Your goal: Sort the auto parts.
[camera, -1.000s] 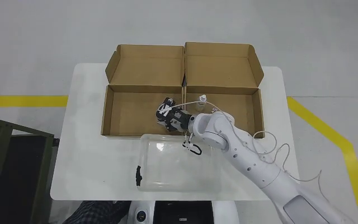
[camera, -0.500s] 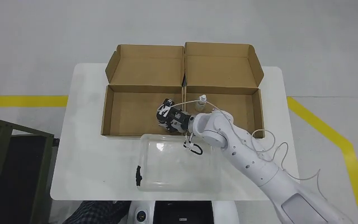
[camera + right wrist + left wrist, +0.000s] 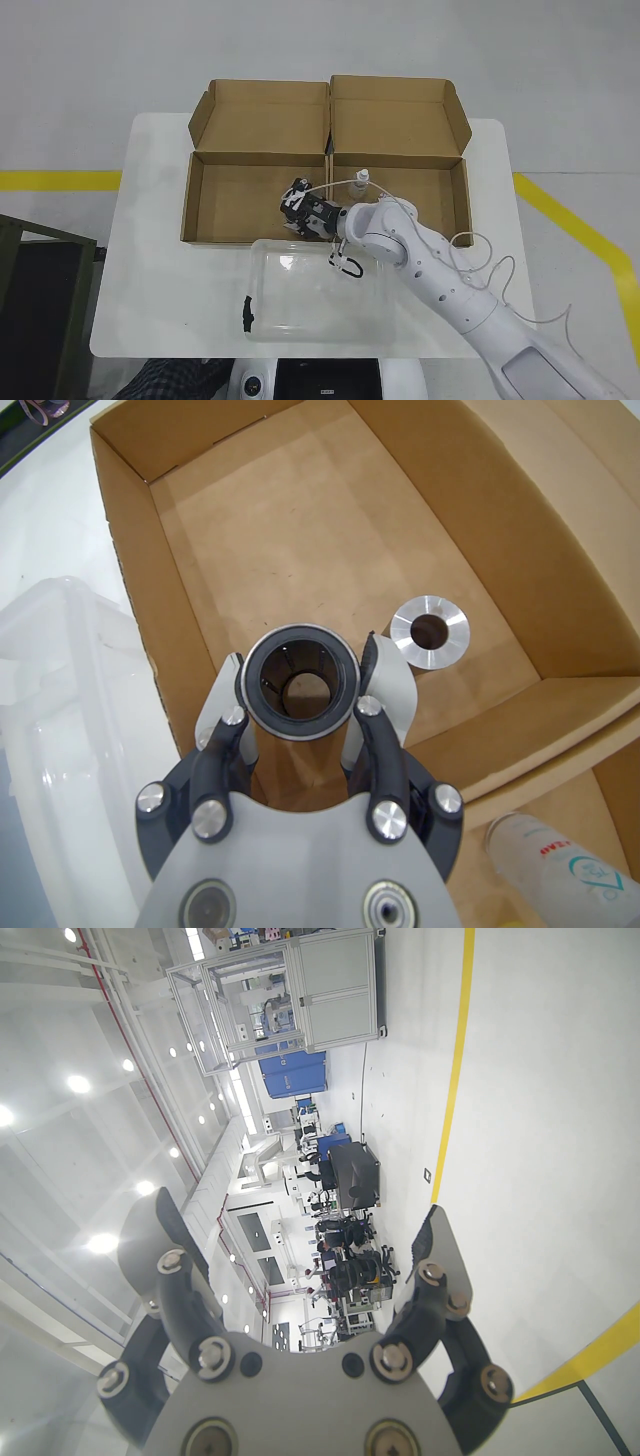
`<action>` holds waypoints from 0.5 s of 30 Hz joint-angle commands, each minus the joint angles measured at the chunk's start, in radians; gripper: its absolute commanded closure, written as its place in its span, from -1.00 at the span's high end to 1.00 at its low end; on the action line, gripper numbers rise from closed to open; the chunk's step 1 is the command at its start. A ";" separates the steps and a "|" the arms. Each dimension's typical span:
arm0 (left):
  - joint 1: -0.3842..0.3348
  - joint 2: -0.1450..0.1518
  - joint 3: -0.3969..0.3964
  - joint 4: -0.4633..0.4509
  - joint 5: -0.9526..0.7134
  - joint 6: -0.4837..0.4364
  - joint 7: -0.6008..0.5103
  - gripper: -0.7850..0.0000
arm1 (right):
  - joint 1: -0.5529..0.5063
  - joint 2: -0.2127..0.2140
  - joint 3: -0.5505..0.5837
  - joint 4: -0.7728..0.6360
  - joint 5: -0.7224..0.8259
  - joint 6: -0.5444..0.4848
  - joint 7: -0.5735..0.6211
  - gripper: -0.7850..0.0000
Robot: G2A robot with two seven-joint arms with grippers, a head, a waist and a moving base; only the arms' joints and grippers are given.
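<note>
Barely anything shifted in the last second, the right arm just nudged a hair. Left gripper (image 3: 300,1208) is spread wide, holding nothing. Right gripper (image 3: 303,652) sits inside the open brown cardboard box (image 3: 300,525), pinching a black-rimmed hollow metal cylinder (image 3: 300,632). A shiny silver metal ring (image 3: 450,625) rests on the box floor just beside it.

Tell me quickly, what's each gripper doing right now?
Left gripper: open, empty.
Right gripper: closed on a black sleeve, above a cardboard box.

White table (image 3: 150,260) carries a clear bin (image 3: 290,305) and 2 touching open boxes: left box (image 3: 225,200), right box (image 3: 432,195)
</note>
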 commanded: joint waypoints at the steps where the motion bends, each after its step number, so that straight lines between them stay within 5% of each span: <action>1: 0.000 0.000 0.000 0.000 0.000 0.000 0.000 1.00 | -0.004 0.001 0.005 -0.011 -0.002 -0.001 0.000 0.00; 9: 0.000 0.000 0.000 0.000 0.000 0.000 0.000 1.00 | -0.064 0.017 0.045 -0.149 -0.050 0.000 0.004 0.42; 15: 0.000 0.000 0.000 0.000 0.000 0.000 0.000 1.00 | -0.128 0.035 0.089 -0.258 -0.084 -0.013 -0.013 0.52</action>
